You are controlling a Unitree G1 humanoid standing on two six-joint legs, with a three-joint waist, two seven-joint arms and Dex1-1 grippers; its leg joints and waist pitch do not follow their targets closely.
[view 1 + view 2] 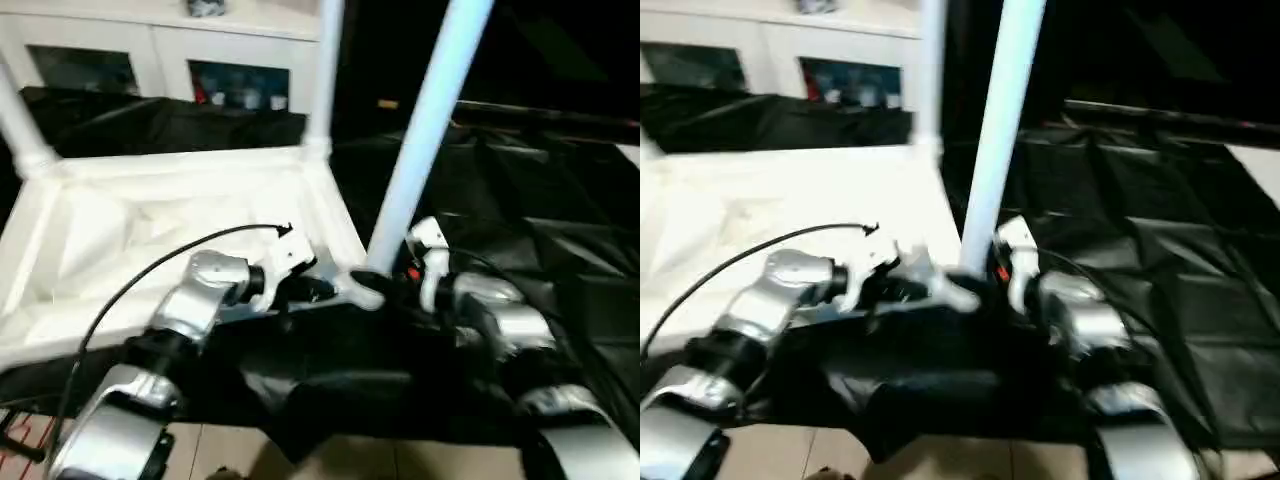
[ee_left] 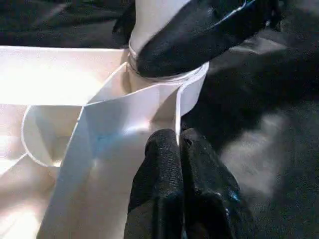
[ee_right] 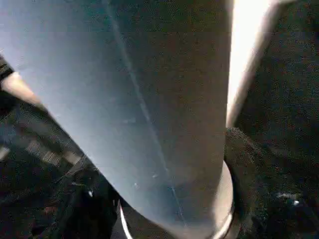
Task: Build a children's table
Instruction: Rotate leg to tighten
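A: Report status, nearest items first.

B: At 6 o'clock in the head views the two silver forearms converge on the near right corner socket of the table top, which lies upside down on black sheeting.

A: Left gripper?

B: The left gripper has its two black fingers pressed nearly together. Their tips bear against the outer rim of the top just below the corner socket; its thin wall is held between them.

A: Right gripper?

B: The right gripper sits at the base of the near leg, at about 3 o'clock from the socket. In the left wrist view one black finger lies across the leg just above the collar. Its jaws clamp the leg.

A: Condition of that leg?

B: It stands in the socket, leaning toward 1 o'clock. Full seating cannot be confirmed.

A: Farther back?

B: A second leg stands upright in the far right corner at 12 o'clock. A third rises from the far left corner at 10 o'clock. A white cabinet is beyond.

A: Progress?

B: Judged three legs placed. The near left corner is not visible, so the fourth leg is unconfirmed. Remaining: verify seating, then turn the table upright.
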